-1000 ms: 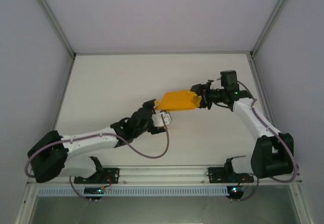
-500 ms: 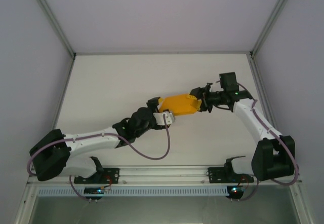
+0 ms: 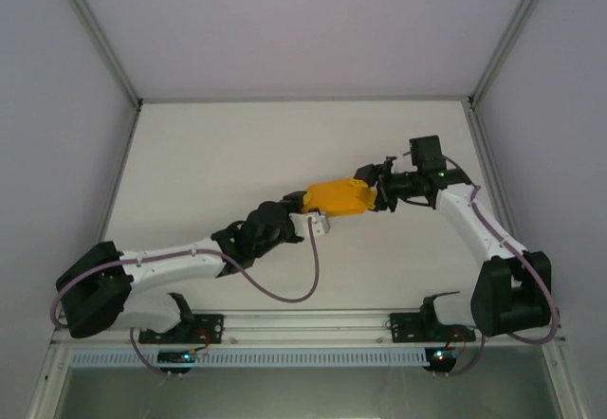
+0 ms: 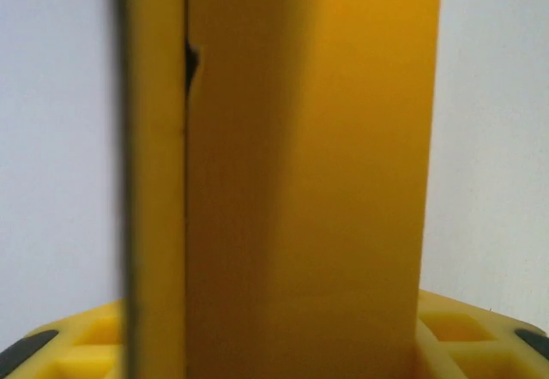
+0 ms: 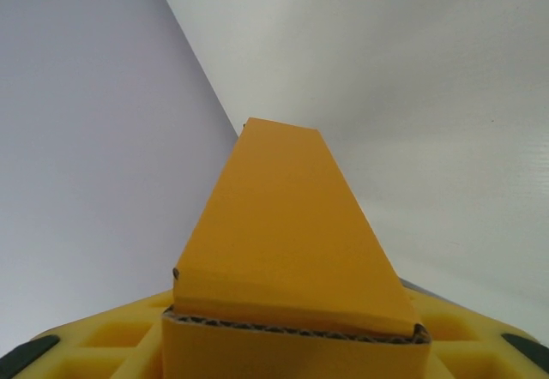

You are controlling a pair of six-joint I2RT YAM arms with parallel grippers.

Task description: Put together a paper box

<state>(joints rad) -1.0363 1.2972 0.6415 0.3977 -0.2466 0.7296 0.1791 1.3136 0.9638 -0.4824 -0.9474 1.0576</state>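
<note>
The paper box (image 3: 337, 197) is a small orange-yellow card box, held above the middle of the table between both arms. My left gripper (image 3: 306, 209) has its fingers on the box's left end. In the left wrist view the box (image 4: 309, 182) stands between the yellow fingers (image 4: 480, 336), which touch its sides. My right gripper (image 3: 373, 190) grips the box's right end. In the right wrist view the box (image 5: 283, 225) runs away from the camera, its corrugated edge between the fingers (image 5: 86, 340).
The white table (image 3: 209, 154) is bounded by grey side walls with metal corner posts (image 3: 95, 35). The arm bases are bolted to a rail (image 3: 313, 324) along the near edge. A purple cable (image 3: 285, 291) loops under the left arm.
My left gripper has moved right onto the box's left end and its jaws have closed in on it. The box has shifted slightly right and levelled. The right arm barely moved.
</note>
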